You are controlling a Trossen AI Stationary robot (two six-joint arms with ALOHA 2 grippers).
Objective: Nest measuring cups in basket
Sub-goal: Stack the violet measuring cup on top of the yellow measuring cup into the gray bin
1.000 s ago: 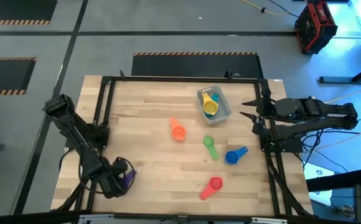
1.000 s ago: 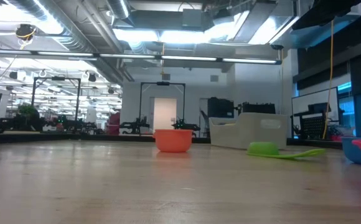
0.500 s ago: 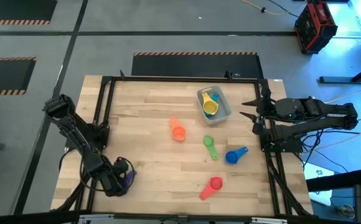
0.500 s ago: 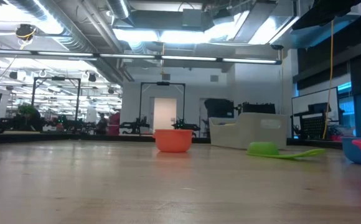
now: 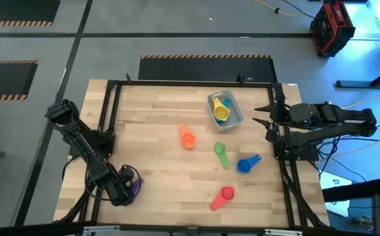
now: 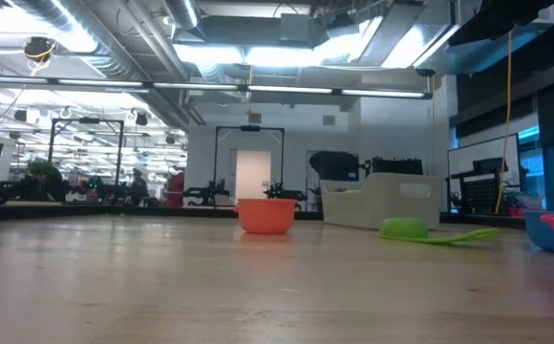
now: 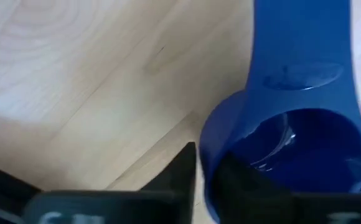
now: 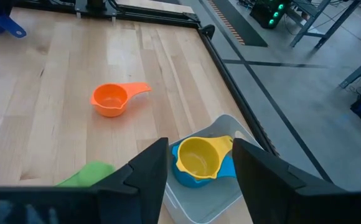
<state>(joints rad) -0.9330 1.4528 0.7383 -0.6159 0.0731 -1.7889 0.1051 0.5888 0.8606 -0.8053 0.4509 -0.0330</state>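
Observation:
A purple measuring cup (image 5: 133,185) sits at the table's near left corner, under my left gripper (image 5: 122,192), which is shut on it. In the left wrist view the cup (image 7: 292,143) looks deep blue. The basket (image 5: 237,118) stands at the far right. It holds a yellow cup (image 5: 221,114) nested in a light blue one (image 8: 182,175). Orange (image 5: 187,138), green (image 5: 221,155), dark blue (image 5: 246,163) and red (image 5: 224,195) cups lie on the wood. My right gripper (image 5: 268,113) hangs open beside the basket, above the table's right edge. My left gripper has the wall of the purple cup's bowl (image 7: 206,171), on the side away from the handle (image 7: 302,50). One finger (image 7: 183,168) is outside the bowl and the other inside it. The fingers come steeply from above. The cup sits mouth up, seemingly on the wood.
The black frame rail (image 5: 105,131) runs close to my left gripper along the table's left edge. Bare wood lies between the purple cup and the orange cup. In the low view the orange cup (image 6: 266,215) and the green cup (image 6: 406,229) stand on the table.
My left gripper has sunk a little onto the purple cup at the near left corner. The cup has stayed where it was.

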